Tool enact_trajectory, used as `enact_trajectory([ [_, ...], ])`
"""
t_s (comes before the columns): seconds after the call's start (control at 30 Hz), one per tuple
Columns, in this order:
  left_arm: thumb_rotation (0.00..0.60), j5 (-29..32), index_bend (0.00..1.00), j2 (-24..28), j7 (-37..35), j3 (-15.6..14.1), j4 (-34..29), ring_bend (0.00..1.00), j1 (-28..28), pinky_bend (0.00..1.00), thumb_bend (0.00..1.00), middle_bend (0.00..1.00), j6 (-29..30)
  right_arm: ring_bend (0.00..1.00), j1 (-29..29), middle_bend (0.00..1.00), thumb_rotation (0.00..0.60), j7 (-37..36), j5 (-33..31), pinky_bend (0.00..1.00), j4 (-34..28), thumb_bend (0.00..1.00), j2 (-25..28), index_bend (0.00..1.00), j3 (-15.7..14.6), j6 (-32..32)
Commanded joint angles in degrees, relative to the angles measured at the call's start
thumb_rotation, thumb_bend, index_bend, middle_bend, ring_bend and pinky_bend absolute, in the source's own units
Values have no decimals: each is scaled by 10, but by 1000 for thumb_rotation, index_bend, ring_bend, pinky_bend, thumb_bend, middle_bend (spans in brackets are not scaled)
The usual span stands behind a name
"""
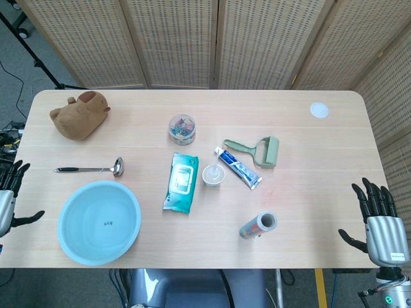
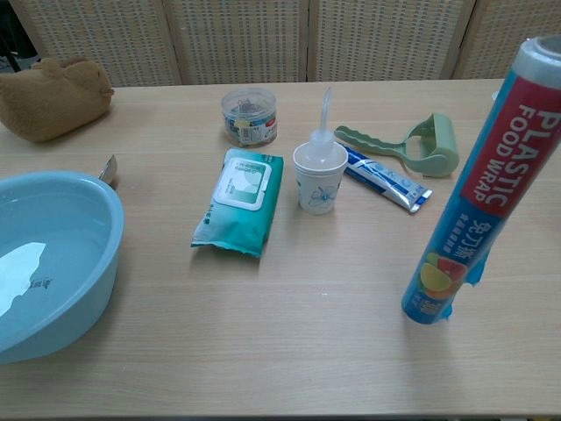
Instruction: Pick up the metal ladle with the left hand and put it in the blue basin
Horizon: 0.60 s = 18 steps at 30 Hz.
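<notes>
The metal ladle (image 1: 93, 169) lies flat on the table's left side, black handle pointing left, bowl to the right; only its bowl tip (image 2: 109, 168) shows in the chest view. Just below it sits the round blue basin (image 1: 99, 222), which fills the chest view's left side (image 2: 53, 263) and holds nothing. My left hand (image 1: 8, 197) hangs off the table's left edge, fingers spread, holding nothing, well left of the ladle. At the lower right corner my right hand (image 1: 379, 221) stands with its fingers apart and nothing in it.
A brown plush toy (image 1: 78, 115) sits behind the ladle. Mid-table lie a wet-wipes pack (image 1: 181, 181), paper cup (image 1: 214, 175), clip jar (image 1: 183, 128), toothpaste tube (image 1: 237, 167), green lint roller (image 1: 257, 152) and a plastic-wrap roll (image 1: 258, 225). A white disc (image 1: 319, 110) lies far right.
</notes>
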<state>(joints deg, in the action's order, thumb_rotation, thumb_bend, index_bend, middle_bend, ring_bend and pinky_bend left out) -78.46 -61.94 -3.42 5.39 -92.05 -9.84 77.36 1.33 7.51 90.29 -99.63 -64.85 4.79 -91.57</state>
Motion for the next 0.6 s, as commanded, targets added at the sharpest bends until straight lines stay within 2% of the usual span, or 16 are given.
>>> enact_trajectory([
  [0.03, 600, 39, 0, -18, -14, 31, 49, 39, -50, 12, 0, 146, -70, 0, 0, 0, 600, 3, -1, 0, -1, 0, -2, 50, -1, 1],
  [0.07, 600, 48, 0, -26, -23, 38, 66, 114, -63, 41, 0, 259, -88, 0, 0, 0, 600, 4, -1, 0, -1, 0, -2, 50, -1, 1],
  [0.1, 600, 52, 0, -34, -34, 44, 80, 276, -73, 130, 0, 452, -101, 0, 0, 0, 600, 5, -1, 0, -1, 0, -3, 50, -1, 1],
  [0.13, 600, 54, 0, -41, -43, 48, 95, 480, -80, 273, 0, 628, -109, 0, 0, 0, 600, 6, -2, 0, -1, 0, -4, 50, -1, 1],
  [0.17, 600, 56, 0, -55, -52, 53, 123, 602, -92, 384, 0, 712, -121, 0, 0, 0, 600, 7, -2, 0, 0, 0, -5, 50, -2, 2],
  [0.23, 600, 67, 0, -78, -62, 60, 167, 820, -110, 692, 0, 883, -147, 0, 0, 0, 600, 8, -4, 0, -1, 0, -6, 50, -3, 4],
  [0.3, 600, 75, 0, -94, -63, 63, 200, 904, -122, 867, 0, 951, -164, 0, 0, 0, 600, 10, -4, 0, -1, 0, -7, 50, -3, 5],
  [0.33, 600, 83, 0, -104, -62, 65, 220, 931, -130, 919, 0, 974, -179, 0, 0, 0, 600, 11, -5, 0, 0, 0, -8, 50, -3, 5],
  [0.47, 600, 118, 11, -142, -63, 73, 301, 958, -163, 973, 1, 999, -247, 0, 2, 0, 600, 14, -8, 0, 3, 0, -12, 50, -3, 9],
  [0.6, 600, 145, 114, -192, -69, 77, 400, 960, -204, 977, 13, 1000, -330, 0, 5, 0, 600, 17, -20, 0, 8, 0, -16, 50, -1, 18],
])
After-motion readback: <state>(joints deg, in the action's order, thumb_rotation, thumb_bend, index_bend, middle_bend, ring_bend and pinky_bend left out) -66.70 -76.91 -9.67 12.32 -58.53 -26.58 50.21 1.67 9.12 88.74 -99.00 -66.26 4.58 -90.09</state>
